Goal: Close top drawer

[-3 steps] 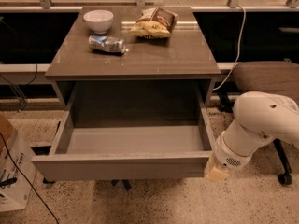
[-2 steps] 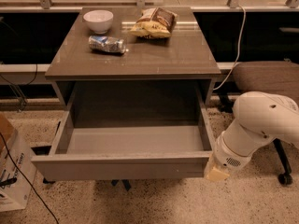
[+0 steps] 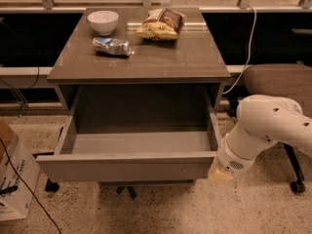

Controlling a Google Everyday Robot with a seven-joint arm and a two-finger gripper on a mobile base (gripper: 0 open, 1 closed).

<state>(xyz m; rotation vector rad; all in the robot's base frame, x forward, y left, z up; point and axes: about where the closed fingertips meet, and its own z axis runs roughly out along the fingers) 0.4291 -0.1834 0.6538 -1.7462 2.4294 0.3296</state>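
Only the one camera view here, looking down at the front of the counter (image 3: pixel 146 65). The top drawer (image 3: pixel 126 166) is wide open, sticking well out past the counter's front edge, so you can see its pale grey inside floor and both side walls. Its flat front panel hangs over the speckled floor (image 3: pixel 161 211).

The gripper (image 3: pixel 220 173) is at the drawer's front right corner, right against the end of the front panel or just beside it, I can't say which. I also can't tell if it's clenched or released, as only a pale tip pokes out from the white arm (image 3: pixel 265 126). The arm comes in from the right edge and fills the gap between the drawer's right wall and the chair (image 3: pixel 280 82).

Room to move: open floor in front of the panel, and a cardboard box (image 3: pixel 14 177) near the front left corner, not touching the drawer.

Counts:
- one drawer showing
- three things on the counter, all toward the back: one white bowl (image 3: pixel 103 21) at back left, one chip bag (image 3: pixel 161 23) to its right, and one small silvery bottle or can just in front of the bowl
- one white cable (image 3: pixel 250 43) hanging off the back right
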